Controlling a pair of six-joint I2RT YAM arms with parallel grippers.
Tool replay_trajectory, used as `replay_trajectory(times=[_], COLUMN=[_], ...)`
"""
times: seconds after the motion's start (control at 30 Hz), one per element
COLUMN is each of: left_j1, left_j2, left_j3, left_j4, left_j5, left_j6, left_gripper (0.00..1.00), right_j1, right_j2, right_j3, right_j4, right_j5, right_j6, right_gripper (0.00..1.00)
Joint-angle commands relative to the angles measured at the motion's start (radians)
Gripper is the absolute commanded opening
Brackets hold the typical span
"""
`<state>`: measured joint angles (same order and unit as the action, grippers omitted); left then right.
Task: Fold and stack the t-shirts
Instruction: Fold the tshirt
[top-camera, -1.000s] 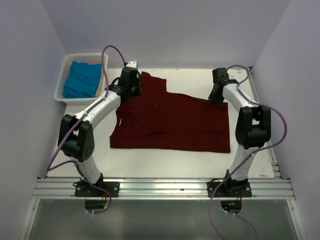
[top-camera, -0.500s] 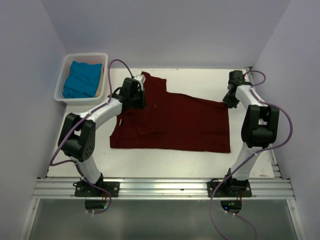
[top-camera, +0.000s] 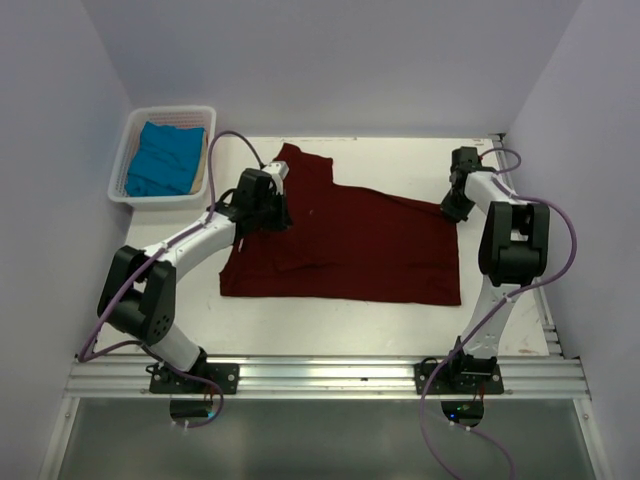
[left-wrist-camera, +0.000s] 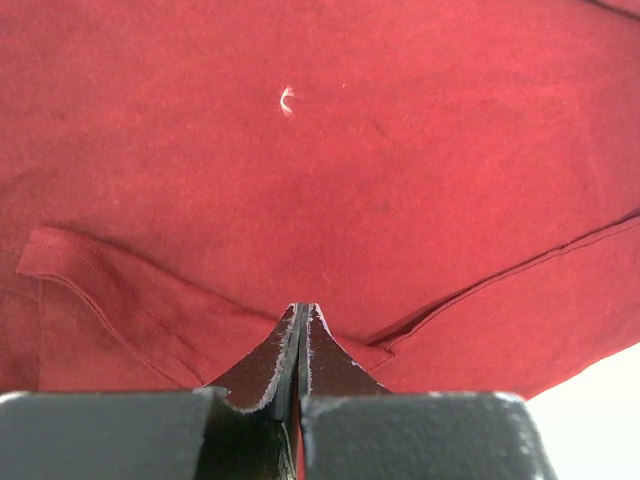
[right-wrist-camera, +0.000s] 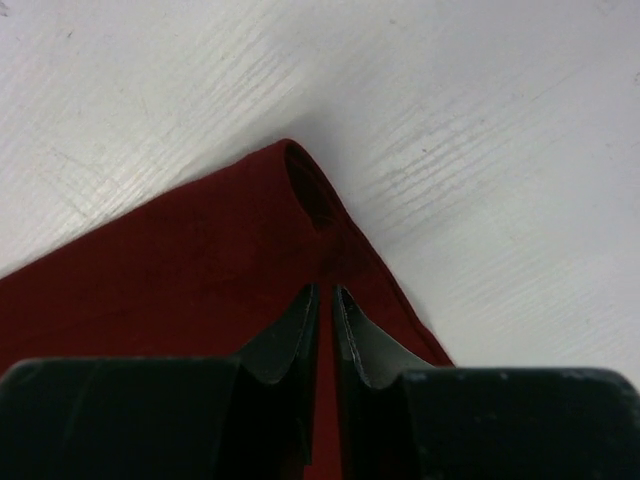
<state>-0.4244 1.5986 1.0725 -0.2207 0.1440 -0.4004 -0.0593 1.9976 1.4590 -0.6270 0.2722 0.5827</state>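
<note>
One dark red t-shirt lies spread on the white bench. We see the left end effector closed and empty above the shirt's left part. The right end effector is just starting to open over its far right corner. A blue t-shirt lies in the white basket at the far left.

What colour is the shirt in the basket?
Blue. The shirt in the basket shows best in the top view.

On table, maroon t-shirt flat, left part folded over — blue t-shirt bunched in white basket.
</note>
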Motion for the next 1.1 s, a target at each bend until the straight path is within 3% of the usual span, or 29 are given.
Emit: replay_trajectory(times=[0.0, 1.07], left_j1=[-0.001, -0.089], left_j2=[-0.032, -0.019], left_j3=[-0.016, -0.075], left_j4=[0.037, 0.017], left_j5=[-0.004, -0.038], left_j6=[0.009, 0.028], left_gripper=[0.00, 0.00], right_j1=[-0.004, -0.013], right_j2=[0.035, 0.194], right_j3=[0.058, 0.238], right_j4=[0.019, 0.046], right_j5=[0.001, 0.001], right_j6=[-0.001, 0.006], right_gripper=[0.14, 0.11])
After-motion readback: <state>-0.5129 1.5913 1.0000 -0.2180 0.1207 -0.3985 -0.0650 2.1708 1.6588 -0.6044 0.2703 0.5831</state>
